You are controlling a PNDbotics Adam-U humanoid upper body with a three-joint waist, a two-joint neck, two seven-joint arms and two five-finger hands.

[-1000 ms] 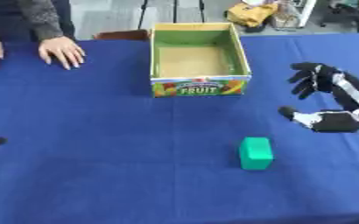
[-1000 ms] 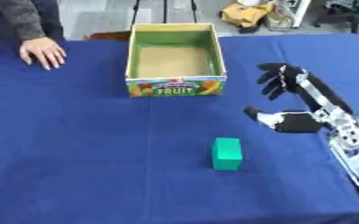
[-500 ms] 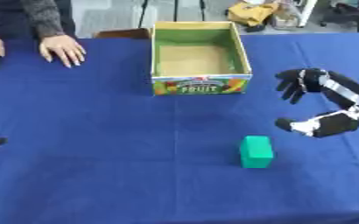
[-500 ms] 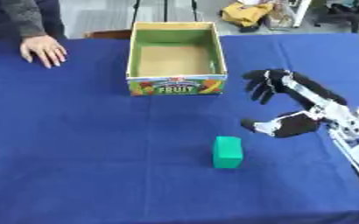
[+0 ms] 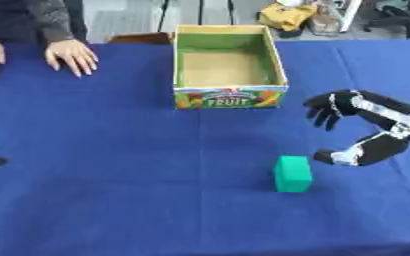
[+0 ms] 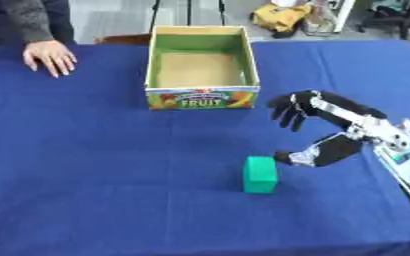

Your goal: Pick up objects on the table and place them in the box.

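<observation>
While the green block [image 5: 293, 173] sits untouched at six o'clock from the fruit box [image 5: 230, 96], the right hand [image 6: 327, 131] — fingers spread, holding nothing — has dropped closer, at its three o'clock — a grasp looks imminent

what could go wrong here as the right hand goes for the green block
The right hand is open beside the green block, not yet touching; a sideways approach might knock the upright block over or push it away. The box has tall walls, so a low carry could clip its front rim.
</observation>
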